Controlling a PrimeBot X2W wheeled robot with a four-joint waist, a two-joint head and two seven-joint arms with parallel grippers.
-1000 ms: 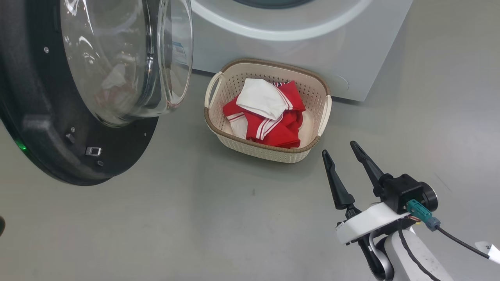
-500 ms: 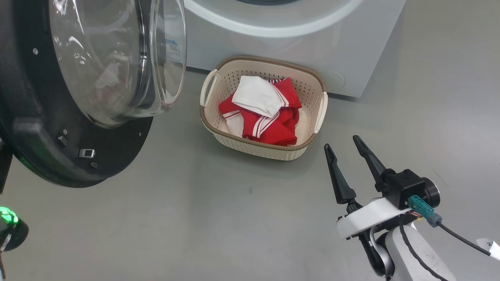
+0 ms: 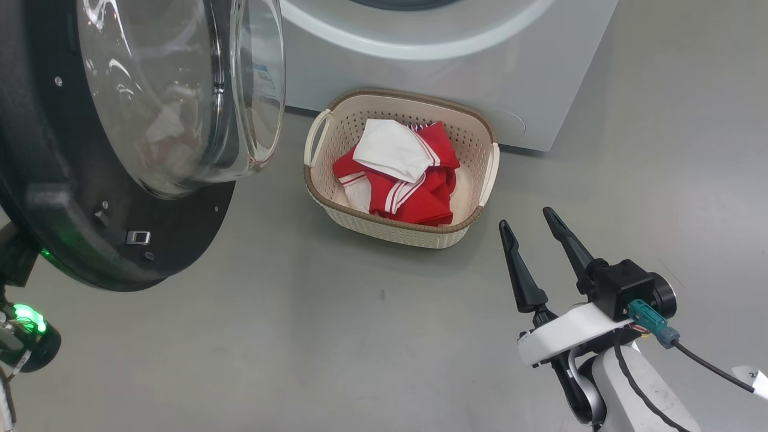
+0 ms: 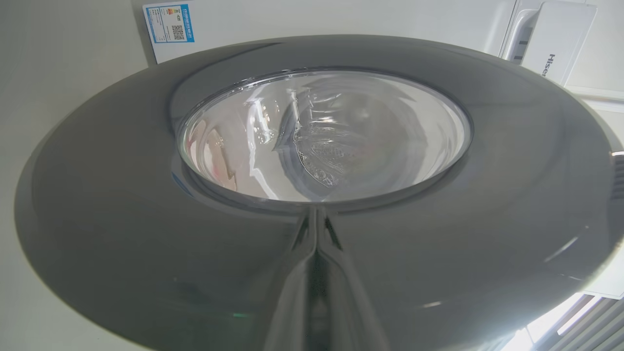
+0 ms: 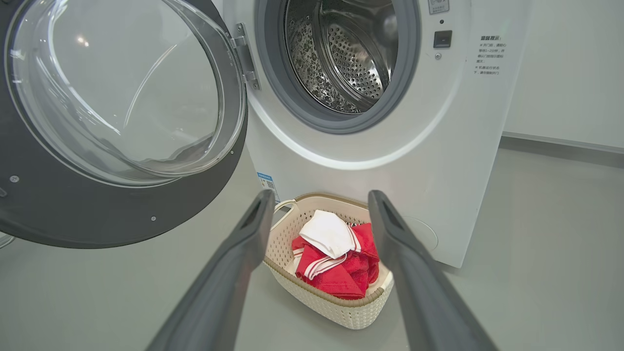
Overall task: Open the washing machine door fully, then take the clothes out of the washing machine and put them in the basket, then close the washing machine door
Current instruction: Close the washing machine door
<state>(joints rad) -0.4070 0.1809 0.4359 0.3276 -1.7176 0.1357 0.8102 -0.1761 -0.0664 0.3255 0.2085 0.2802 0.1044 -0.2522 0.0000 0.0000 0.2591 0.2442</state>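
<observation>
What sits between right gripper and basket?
Bare floor, nothing else, between right gripper and basket; clear in the head view.

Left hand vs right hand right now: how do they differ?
Left hand is shut, fingers together; right hand is open, fingers spread. Left hand points close up at the glossy outer face of the washing machine door; right hand hangs over the floor near the basket, aimed at it. Both hold nothing.
</observation>
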